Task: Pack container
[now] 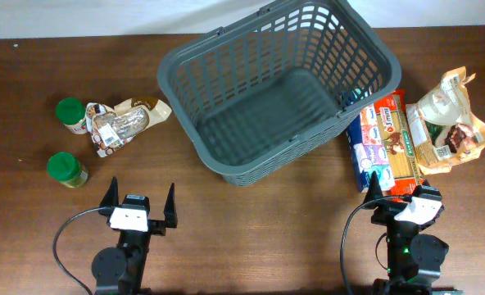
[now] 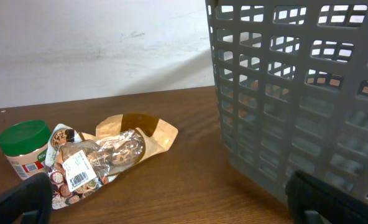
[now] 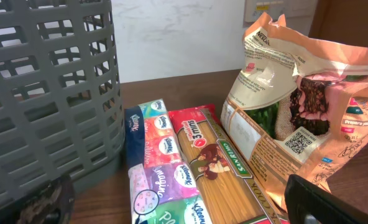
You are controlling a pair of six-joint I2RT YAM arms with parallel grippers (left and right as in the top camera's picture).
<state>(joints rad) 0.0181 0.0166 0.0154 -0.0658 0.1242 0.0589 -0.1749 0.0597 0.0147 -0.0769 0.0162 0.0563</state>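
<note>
As is seen from overhead, the container is set at the far middle of the table, turned askew. Two green-lidded jars and a snack bag are laid to its left. A tissue pack, a spaghetti packet and a brown pouch are laid to its right. The left gripper and the right gripper are held near the front edge, jaws spread wide, nothing gripped.

From the left wrist, the container's lattice wall is seen at right, one jar and the snack bag at left. The fingers are kept far apart.

From the right wrist, the container is seen at left, the tissue pack just beside it.
</note>
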